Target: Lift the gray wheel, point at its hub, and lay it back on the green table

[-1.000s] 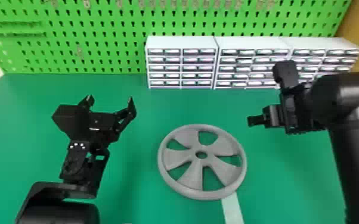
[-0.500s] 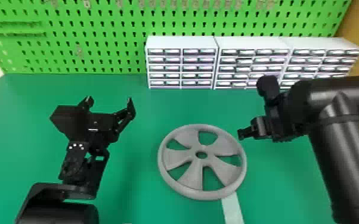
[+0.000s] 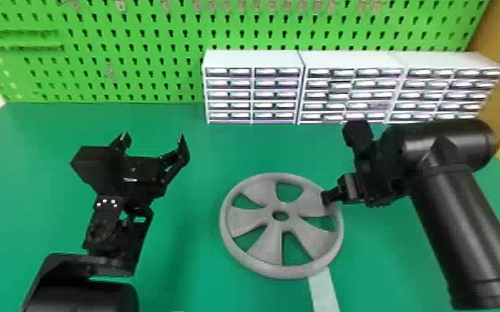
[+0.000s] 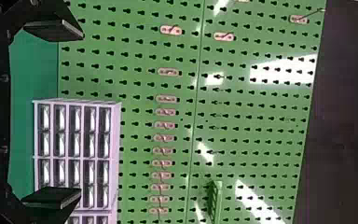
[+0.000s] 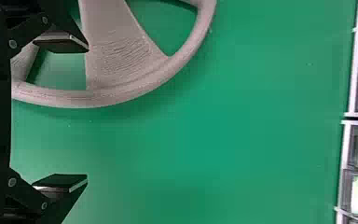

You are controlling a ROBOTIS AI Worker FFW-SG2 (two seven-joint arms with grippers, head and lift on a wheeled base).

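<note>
Flat on the green table lies the gray wheel, its hub hole uncovered. My left gripper is left of the wheel and beyond it, open and holding nothing. At the wheel's right side is my right gripper, one finger over the rim and a spoke; whether it touches is unclear. In the left wrist view my left gripper has its fingers wide apart. The right wrist view has my right gripper open, one finger above the wheel, the other above bare table outside the rim.
White drawer cabinets stand along the table's back edge, before a green pegboard. A pale strip runs from the wheel's near edge toward me. Bare green table lies between my left arm and the wheel.
My right gripper has moved left and nearer, from beyond the wheel's right side to over its rim. The wheel has stayed put, and my left arm has barely moved.
</note>
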